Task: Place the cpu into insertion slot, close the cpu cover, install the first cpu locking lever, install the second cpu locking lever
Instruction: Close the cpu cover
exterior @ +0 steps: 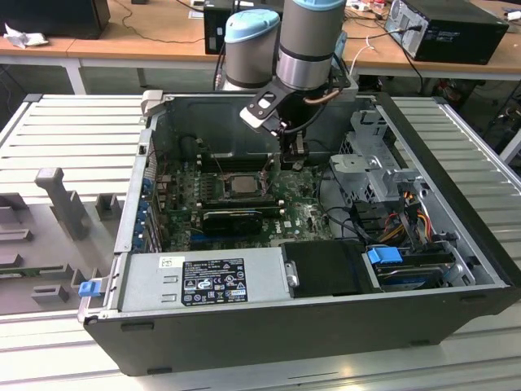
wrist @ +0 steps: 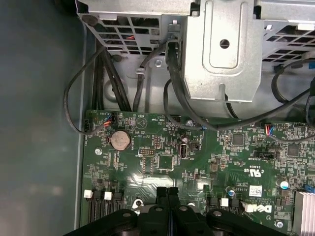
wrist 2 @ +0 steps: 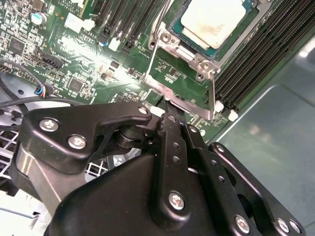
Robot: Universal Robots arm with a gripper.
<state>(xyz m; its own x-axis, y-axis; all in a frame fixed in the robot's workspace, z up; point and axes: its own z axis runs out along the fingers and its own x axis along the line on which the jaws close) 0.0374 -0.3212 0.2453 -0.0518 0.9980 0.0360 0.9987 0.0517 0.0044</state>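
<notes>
One step is looking finished: the small square cpu (wrist 2: 214,22) with its pale beige-silver face is sitting flat in the square, silver-rimmed insertion slot (wrist 2: 170,42), a little beyond the fingertips of the black two-fingered pincer (wrist 2: 166,110). Between the pincer and the chip, the thin silvery cpu cover (wrist 2: 211,96), a square frame with a cut-out middle, is standing tilted up on its hinge and is not yet lying over the chip. The green circuit board (wrist: 162,162) is showing through its opening.

By my reading, closing the cover is the step in hand. The pincer's fingers (wrist: 161,194) are pressing together in both wrist views, with the tips close to the cover's free edge. I cannot tell whether that thin edge is being nipped between them.

Bringing the frame down is calling, I judge, for a push that follows the hinge's arc away from the pincer and toward the chip. That push should be staying clear of the long black memory slots (wrist 2: 261,54) lying just beside the socket.
</notes>
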